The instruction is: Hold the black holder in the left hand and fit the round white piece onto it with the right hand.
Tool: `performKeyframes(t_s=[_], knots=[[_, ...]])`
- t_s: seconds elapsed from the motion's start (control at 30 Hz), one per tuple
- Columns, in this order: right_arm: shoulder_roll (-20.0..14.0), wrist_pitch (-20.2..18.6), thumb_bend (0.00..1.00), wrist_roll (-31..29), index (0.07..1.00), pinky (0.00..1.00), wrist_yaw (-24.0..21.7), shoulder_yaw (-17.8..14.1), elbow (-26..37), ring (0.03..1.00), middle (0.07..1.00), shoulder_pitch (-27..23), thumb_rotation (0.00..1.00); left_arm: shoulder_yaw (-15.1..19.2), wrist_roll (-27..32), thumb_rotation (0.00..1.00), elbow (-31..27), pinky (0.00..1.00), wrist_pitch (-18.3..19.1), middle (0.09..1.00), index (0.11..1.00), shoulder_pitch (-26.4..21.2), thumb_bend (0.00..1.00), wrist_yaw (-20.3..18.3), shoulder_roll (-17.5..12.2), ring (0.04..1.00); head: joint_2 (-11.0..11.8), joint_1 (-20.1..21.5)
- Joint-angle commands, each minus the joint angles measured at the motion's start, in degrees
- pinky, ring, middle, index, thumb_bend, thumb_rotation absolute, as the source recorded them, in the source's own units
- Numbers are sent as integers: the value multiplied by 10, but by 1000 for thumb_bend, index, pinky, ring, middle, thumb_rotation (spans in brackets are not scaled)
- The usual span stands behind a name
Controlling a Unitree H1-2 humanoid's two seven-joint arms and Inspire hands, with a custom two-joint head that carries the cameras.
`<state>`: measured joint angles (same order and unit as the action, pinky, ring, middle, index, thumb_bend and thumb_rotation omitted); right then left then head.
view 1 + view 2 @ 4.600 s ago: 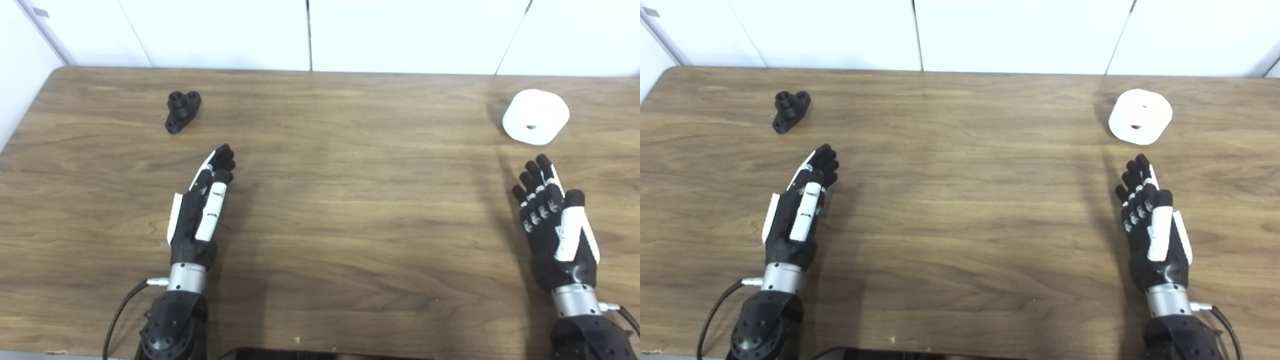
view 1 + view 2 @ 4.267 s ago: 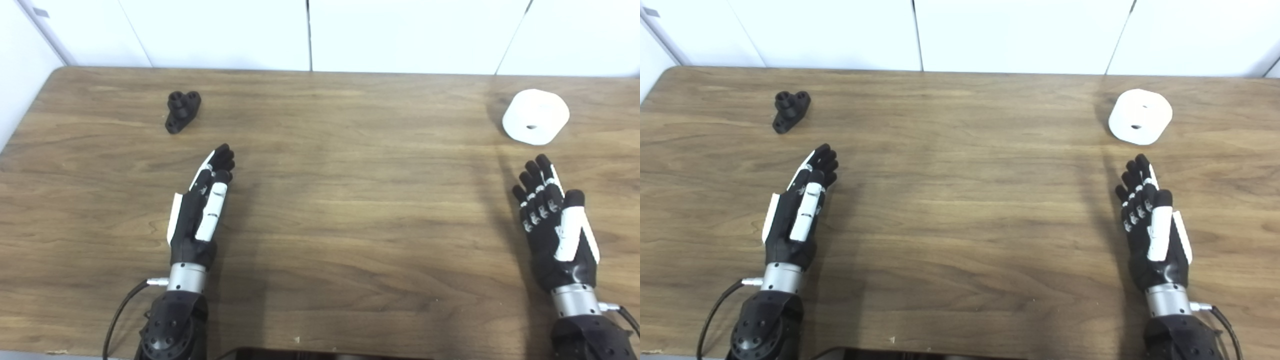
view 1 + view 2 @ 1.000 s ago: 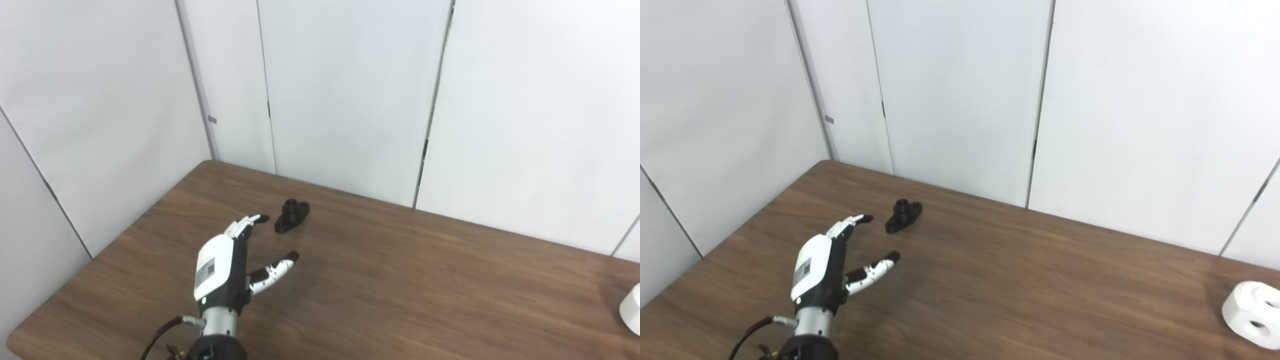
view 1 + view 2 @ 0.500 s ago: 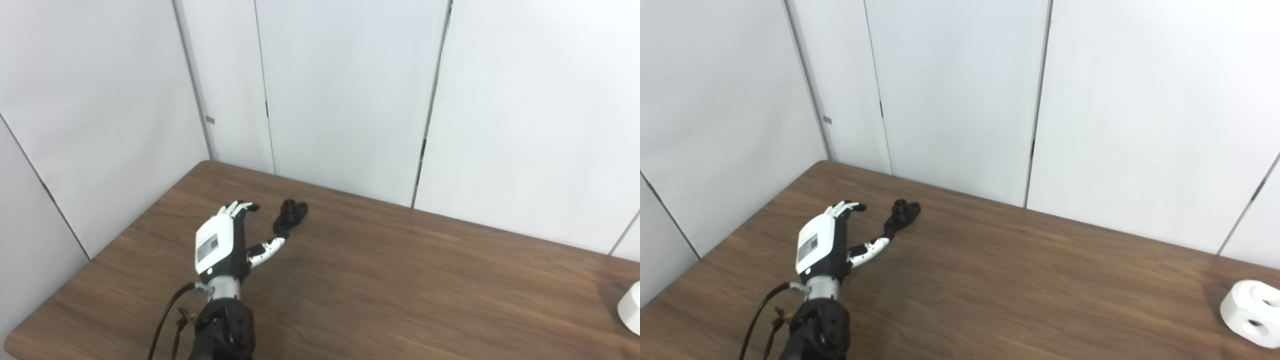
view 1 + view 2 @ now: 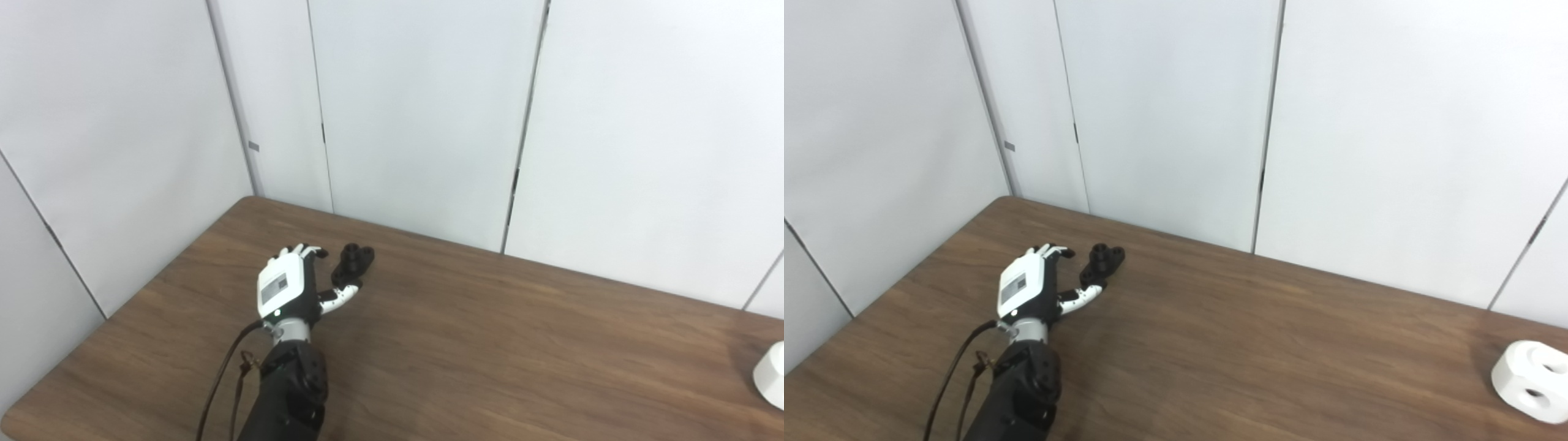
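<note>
Wooden counter (image 5: 1274, 343). Round white piece (image 5: 1530, 381) at the right edge. Left hand (image 5: 288, 293), fingers (image 5: 309, 251) spread, holding nothing, thumb tip at the black holder (image 5: 354, 262) near the far-left corner. Right hand out of view.

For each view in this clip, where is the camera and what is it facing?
Left eye view: head camera, facing the table's far left corner and white wall; shows the left hand open by the black holder.
Right eye view: beside it, slightly to the right; same hand, plus the whole round white piece.
Shared: table, holder, left hand. The right hand is unseen.
</note>
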<state>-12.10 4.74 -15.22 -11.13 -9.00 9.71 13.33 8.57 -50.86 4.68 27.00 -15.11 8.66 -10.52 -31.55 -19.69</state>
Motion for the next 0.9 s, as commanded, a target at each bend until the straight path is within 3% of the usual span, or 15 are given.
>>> performKeyframes(t_s=[0.0,0.37,0.87], knots=[[15,2,725,-8,1000,1000,-1,6,-13,1000,1000,21,1000,0,-16,419,2,986,-1,911,754,-31,775,13,-17,967,-1,0],[13,0,667,-11,996,1000,-1,5,-9,1000,1000,24,1000,14,-34,425,76,966,-1,905,754,-65,791,19,-25,958,-6,7],[12,-3,672,-16,991,1000,-3,4,-7,1000,1000,26,1000,21,-55,437,118,970,-1,900,759,-85,787,15,-28,958,-9,15]])
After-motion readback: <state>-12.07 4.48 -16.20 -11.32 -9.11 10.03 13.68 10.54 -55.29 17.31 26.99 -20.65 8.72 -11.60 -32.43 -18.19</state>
